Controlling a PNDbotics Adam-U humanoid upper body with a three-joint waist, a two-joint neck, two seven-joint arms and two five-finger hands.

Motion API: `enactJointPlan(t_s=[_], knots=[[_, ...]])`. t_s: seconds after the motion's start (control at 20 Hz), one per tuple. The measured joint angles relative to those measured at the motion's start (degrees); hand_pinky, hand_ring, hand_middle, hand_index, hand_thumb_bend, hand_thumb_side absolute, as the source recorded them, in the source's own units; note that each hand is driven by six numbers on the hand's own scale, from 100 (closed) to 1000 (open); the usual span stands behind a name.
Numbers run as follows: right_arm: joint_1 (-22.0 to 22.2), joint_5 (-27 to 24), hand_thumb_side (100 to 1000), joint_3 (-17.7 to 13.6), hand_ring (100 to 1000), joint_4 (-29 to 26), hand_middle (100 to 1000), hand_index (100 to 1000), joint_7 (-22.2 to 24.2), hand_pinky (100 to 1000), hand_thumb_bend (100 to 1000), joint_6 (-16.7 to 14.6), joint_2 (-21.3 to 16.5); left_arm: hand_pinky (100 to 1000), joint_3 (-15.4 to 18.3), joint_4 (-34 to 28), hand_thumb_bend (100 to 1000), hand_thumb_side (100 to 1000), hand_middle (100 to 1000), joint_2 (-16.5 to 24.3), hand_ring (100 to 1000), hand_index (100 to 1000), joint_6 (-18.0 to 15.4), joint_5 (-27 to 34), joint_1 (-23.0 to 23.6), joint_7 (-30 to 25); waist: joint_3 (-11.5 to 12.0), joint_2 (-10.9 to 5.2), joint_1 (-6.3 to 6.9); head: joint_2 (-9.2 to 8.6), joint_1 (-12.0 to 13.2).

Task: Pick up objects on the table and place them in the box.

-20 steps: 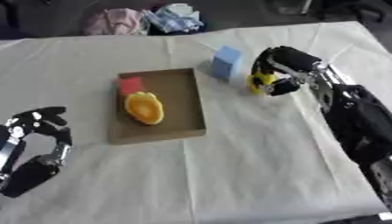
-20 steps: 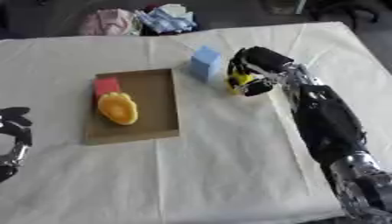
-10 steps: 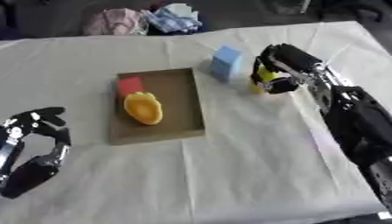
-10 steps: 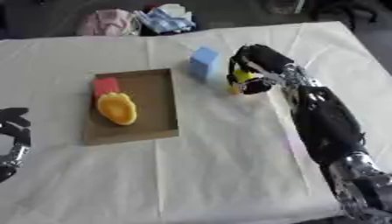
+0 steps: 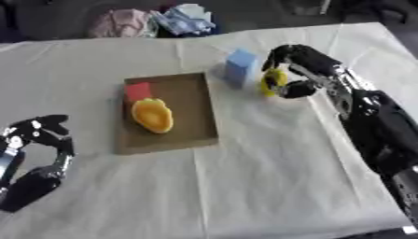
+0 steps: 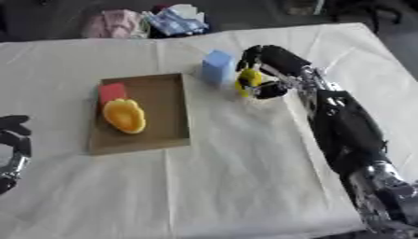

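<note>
A shallow brown box (image 5: 197, 110) lies at the table's middle left. Inside it are a red block (image 5: 138, 91) and an orange-yellow rounded object (image 5: 153, 115). A light blue block (image 5: 241, 67) stands just right of the box's far corner. My right hand (image 5: 299, 66) is curled round a small yellow object (image 5: 272, 80), held just right of the blue block and a little above the cloth. My left hand (image 5: 41, 147) rests at the lower left, away from the box, with relaxed fingers and nothing in it.
A white cloth (image 5: 269, 168) covers the table. Crumpled pink cloth (image 5: 121, 24) and blue cloth (image 5: 185, 18) lie beyond the far edge. The right table edge runs close behind my right forearm (image 5: 384, 126).
My right hand with the yellow object has drifted slightly left, nearer the blue block. The left hand has not moved.
</note>
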Motion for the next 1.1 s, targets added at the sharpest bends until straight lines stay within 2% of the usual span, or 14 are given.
enactJointPlan(t_s=[0.05, 0.25, 0.65, 0.95, 1.1], knots=[[0.01, 0.59, 244, -0.03, 857, 0.02, 906, 983, 1.09, 811, 100, 0.89, -0.03, 658, 0.00, 0.00, 100, 556, 613, 0.00, 567, 839, 0.00, 0.00, 0.00, 0.00, 0.00, 0.00, 0.00, 0.00, 0.00], [0.05, 2.48, 258, -0.63, 893, 0.25, 933, 995, 5.08, 833, 100, 4.30, -0.36, 659, 0.00, 0.00, 100, 556, 613, 0.00, 567, 840, 0.06, 0.00, 0.01, -0.06, -0.06, 0.00, 0.00, 0.00, 0.00], [0.25, 4.76, 274, -1.70, 918, 0.95, 954, 1000, 9.79, 847, 100, 8.81, -0.89, 659, 0.00, 0.00, 100, 557, 613, 0.00, 566, 839, 0.07, 0.00, 0.04, -0.07, -0.16, 0.00, 0.00, 0.00, -0.01], [0.55, 5.23, 279, -1.78, 900, 1.66, 920, 986, 10.87, 832, 100, 9.78, -0.96, 659, 0.00, 0.00, 100, 556, 613, -0.01, 566, 839, 0.07, 0.00, 0.05, -0.08, -0.18, 0.00, 0.00, 0.00, -0.04], [0.54, 5.45, 290, -1.74, 844, 1.77, 812, 932, 11.52, 796, 100, 9.51, -0.95, 659, 0.00, 0.00, 100, 557, 612, -0.02, 566, 839, 0.07, 0.00, 0.06, -0.09, -0.18, 0.00, 0.00, 0.00, -0.08]])
